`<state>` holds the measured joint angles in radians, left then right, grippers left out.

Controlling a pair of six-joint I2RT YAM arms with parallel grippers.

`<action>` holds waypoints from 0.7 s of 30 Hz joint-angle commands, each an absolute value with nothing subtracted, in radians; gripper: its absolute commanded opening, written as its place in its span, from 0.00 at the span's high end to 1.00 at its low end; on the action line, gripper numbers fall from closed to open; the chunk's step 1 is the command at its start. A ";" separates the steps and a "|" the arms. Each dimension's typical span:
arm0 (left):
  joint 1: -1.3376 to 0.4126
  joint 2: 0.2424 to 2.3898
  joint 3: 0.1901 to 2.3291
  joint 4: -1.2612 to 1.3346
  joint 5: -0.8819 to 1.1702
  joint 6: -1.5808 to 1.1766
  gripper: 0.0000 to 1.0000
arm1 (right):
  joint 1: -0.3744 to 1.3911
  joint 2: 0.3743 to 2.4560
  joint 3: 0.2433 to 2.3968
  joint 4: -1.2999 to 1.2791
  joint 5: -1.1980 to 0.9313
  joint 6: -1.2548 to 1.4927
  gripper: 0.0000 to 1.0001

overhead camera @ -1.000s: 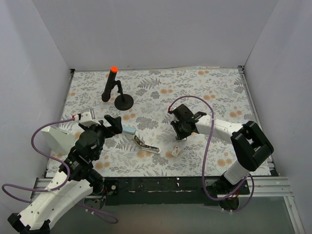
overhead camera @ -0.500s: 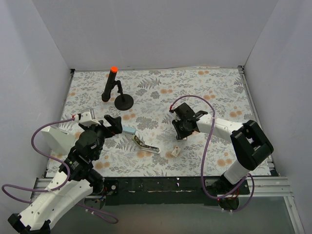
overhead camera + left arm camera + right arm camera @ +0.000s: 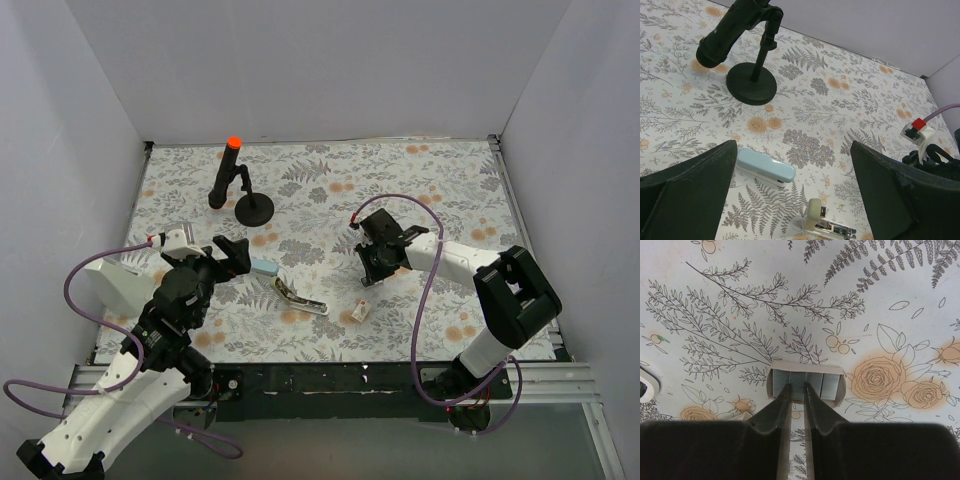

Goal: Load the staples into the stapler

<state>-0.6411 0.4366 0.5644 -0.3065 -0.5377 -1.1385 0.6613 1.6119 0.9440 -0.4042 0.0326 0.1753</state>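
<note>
The staples (image 3: 827,385) sit in their open box (image 3: 770,384), right of the desk's (image 3: 450,200) middle, directly under the right tool (image 3: 797,390). Its fingers (image 3: 776,410), nearly pressed together, straddle one strip (image 3: 799,379). Whether they pinch it, I cannot tell.

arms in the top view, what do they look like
The left arm and right arm have white shells and black joints. A purple cable runs along each, ending in a red-and-white plug. The left pincer and right pincer have dark wedge-shaped fingers.
</note>
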 commanded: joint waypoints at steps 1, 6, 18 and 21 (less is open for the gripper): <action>-0.629 0.434 0.560 -0.295 -0.525 -1.135 0.02 | 0.652 1.612 0.937 -0.431 0.074 0.140 0.92; -0.618 0.436 0.558 -0.290 -0.514 -1.137 0.02 | 0.653 1.585 0.976 -0.485 0.173 0.124 0.92; -0.600 0.443 0.558 -0.284 -0.489 -1.137 0.02 | 0.655 1.525 0.996 -0.463 0.097 0.123 0.65; -0.594 0.442 0.555 -0.284 -0.483 -1.137 0.02 | 0.650 1.528 1.003 -0.453 0.066 0.127 0.63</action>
